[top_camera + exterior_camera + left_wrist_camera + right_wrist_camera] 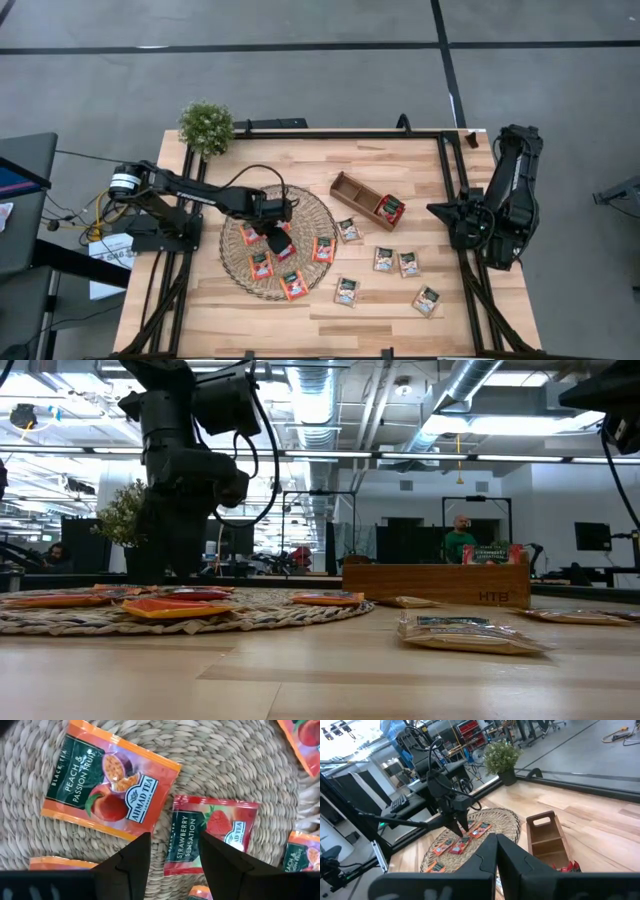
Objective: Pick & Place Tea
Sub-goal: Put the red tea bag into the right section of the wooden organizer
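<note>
Closest to the lens, the left end effector [171, 851] hangs with its two dark fingers parted moderately and empty, straddling the near edge of a red strawberry tea sachet [212, 839] that lies flat on the round wicker mat [235, 765], an orange peach sachet [109, 779] just beside it. Seen from above, the left arm reaches from the tabletop's [400, 165] left edge over the mat, where several red-orange sachets lie scattered, while green-and-pale sachets [383, 259] sit on the bare wood between the mat and the right arm. The wooden compartment tray [362, 193] stands near the middle of the tabletop with red sachets [390, 209] already in its right-hand end. The right end effector [496, 851] waits at the right edge, fingers pressed together, holding nothing. The pick looks about to begin, with most sachets yet to be moved. The risks seem plain: a flat sachet on a bumpy woven surface gives the fingers little to bite, so they may slide over it, catch in the weave, or nip the neighbouring peach sachet too, since the two lie so close.
</note>
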You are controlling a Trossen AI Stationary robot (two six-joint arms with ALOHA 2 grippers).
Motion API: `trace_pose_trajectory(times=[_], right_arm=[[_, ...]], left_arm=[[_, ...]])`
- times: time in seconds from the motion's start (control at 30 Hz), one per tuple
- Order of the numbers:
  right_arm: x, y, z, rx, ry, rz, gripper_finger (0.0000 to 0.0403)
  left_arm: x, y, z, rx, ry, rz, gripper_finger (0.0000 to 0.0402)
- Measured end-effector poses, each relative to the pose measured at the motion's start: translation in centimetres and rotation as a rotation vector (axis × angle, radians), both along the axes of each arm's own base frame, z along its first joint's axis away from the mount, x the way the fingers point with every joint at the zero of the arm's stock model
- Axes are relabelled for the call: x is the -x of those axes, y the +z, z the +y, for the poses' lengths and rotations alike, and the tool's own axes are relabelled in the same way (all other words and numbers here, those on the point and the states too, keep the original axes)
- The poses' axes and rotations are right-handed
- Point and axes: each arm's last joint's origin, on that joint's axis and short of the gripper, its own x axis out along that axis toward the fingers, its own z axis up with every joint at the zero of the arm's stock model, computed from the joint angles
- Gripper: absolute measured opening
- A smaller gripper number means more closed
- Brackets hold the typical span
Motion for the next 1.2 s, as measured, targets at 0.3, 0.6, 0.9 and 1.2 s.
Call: trace_pose_trajectory(times=[0.3, 0.6, 0.9, 1.2], right_arm=[[0.0, 0.0, 0.0, 0.014, 0.002, 0.004, 0.0001], [-0.2, -0.1, -0.2, 0.014, -0.043, 0.006, 0.0001], [-0.8, -0.3, -0.2, -0.011, -0.109, 0.035, 0.0], [-2.7, -0.5, 1.3, -0.061, -0.061, 0.287, 0.0]], left_arm=[[0.0, 0.0, 0.0, -0.001, 0.006, 0.0, 0.0156], [0.0, 0.0, 0.0, -0.003, 0.007, -0.001, 0.0156], [0.0, 0.0, 0.0, 0.002, 0.004, 0.0, 0.0156], [0.0, 0.0, 0.0, 0.002, 0.001, 0.0, 0.0156]])
